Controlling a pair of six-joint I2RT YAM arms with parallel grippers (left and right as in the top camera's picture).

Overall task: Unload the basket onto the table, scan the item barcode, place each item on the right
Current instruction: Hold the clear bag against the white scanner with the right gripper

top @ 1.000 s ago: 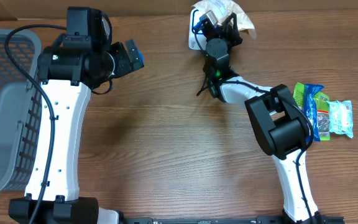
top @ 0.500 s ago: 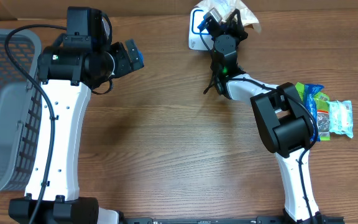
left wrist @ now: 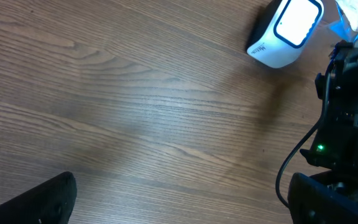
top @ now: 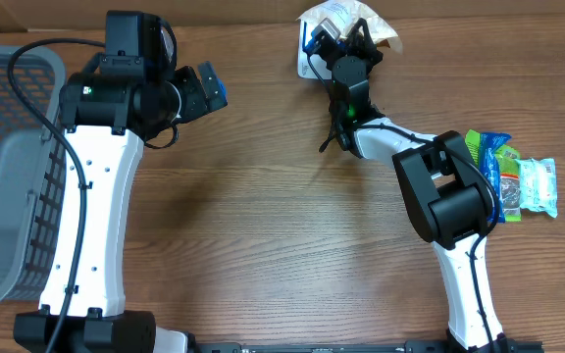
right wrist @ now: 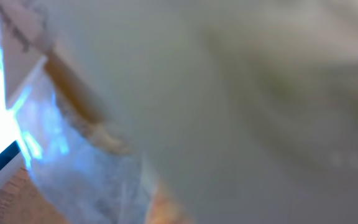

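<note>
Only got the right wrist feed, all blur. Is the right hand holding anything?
Observer: Yes. The right hand is shut on a crinkly pale plastic packet.
Operator: Scanner anywhere near it?
Observer: The white barcode scanner lies flat just beside the packet, its window lit and facing up.
</note>
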